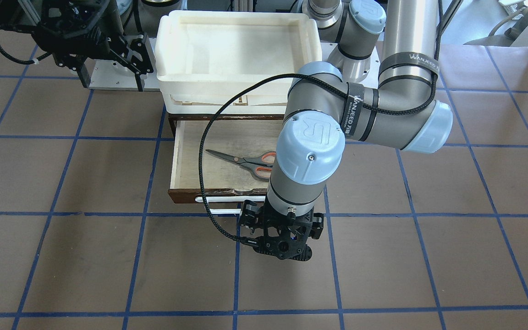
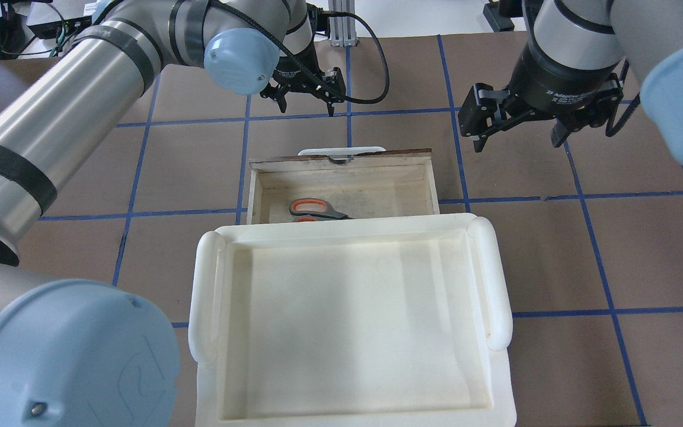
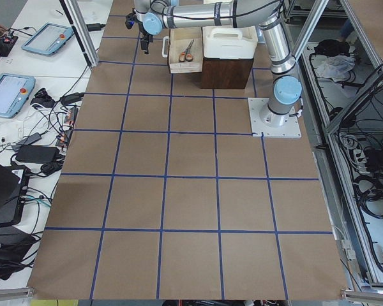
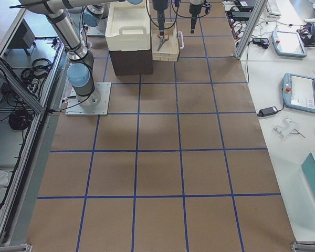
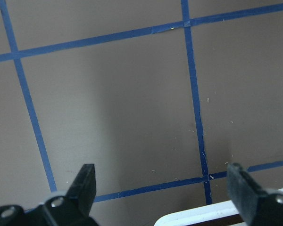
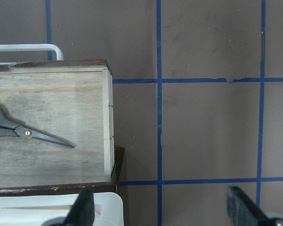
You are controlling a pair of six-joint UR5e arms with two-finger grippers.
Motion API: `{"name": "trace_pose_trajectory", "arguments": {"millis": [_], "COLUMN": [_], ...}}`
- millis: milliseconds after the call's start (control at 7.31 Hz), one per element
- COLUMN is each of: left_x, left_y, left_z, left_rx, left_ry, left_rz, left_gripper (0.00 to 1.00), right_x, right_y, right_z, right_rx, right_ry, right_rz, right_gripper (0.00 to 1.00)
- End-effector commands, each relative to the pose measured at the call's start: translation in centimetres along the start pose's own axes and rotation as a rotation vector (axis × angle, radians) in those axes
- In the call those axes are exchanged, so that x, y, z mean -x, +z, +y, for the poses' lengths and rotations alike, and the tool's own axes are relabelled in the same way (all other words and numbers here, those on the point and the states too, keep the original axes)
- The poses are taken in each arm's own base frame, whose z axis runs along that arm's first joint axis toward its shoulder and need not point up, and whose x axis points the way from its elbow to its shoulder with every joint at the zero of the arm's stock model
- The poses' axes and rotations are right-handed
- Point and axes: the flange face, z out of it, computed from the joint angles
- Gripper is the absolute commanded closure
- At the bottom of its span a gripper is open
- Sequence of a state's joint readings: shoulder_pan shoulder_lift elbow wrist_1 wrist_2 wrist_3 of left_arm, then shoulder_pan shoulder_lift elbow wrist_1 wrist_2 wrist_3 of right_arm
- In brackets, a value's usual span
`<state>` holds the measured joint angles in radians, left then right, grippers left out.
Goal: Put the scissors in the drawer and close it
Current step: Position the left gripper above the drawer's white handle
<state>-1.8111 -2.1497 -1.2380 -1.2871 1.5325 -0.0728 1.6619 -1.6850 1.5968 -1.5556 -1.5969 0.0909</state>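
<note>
So the grey-bladed scissors with orange-red handle loops (image 1: 245, 161) are lying flat inside the dark brown wooden drawer with the pale plywood floor (image 1: 227, 133), which stands open. Both claws are spread wide and empty: the left claw (image 2: 308, 105) hovers just past the white bar handle (image 1: 222, 199), and the right claw (image 2: 516, 142) is off to the side. The drawer looks stiff and light, so I'd push mid-front or it might skew.

Table (image 3: 191, 210): brown top, blue tape grid, even light, soft shadows. White bench (image 3: 25, 70) along table's long edge. On bench: two blue-rimmed pendants (image 3: 9, 92), loose cables (image 3: 45, 137), dark laptop (image 3: 0, 191). Aluminium post (image 3: 82, 32) stands at bench edge. Opposite side: metal rail (image 3: 322, 172), then grey floor (image 3: 360, 223) with black cable coils.
</note>
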Motion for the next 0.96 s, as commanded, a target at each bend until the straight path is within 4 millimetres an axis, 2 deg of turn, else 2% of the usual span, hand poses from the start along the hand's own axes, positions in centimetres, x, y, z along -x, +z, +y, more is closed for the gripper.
{"name": "trace_pose_trajectory", "arguments": {"millis": [0, 137, 274, 547, 821], "left_x": [-0.9, -0.7, -0.6, -1.0, -1.1], "left_y": [1.8, 2.8, 3.3, 3.8, 4.8], "left_z": [0.0, 0.0, 0.0, 0.0, 1.0], "left_rx": [0.018, 0.035, 0.047, 0.060, 0.117], "left_ry": [0.001, -0.002, -0.004, -0.003, -0.003], "left_rz": [0.002, 0.001, 0.001, 0.026, 0.021], "left_gripper": [0.00, 0.00, 0.00, 0.00, 0.00], "right_x": [-0.8, -3.3, -5.0, -5.0, -4.8], "right_y": [0.6, 1.9, 1.7, 2.0, 1.6], "right_z": [-0.9, -2.5, -3.1, -2.5, -2.7], "right_rx": [0.006, 0.038, 0.036, 0.062, 0.057], "right_ry": [0.020, 0.063, 0.099, 0.103, 0.096], "right_rz": [-0.018, -0.012, -0.012, -0.007, -0.010], "right_gripper": [0.00, 0.00, 0.00, 0.00, 0.00]}}
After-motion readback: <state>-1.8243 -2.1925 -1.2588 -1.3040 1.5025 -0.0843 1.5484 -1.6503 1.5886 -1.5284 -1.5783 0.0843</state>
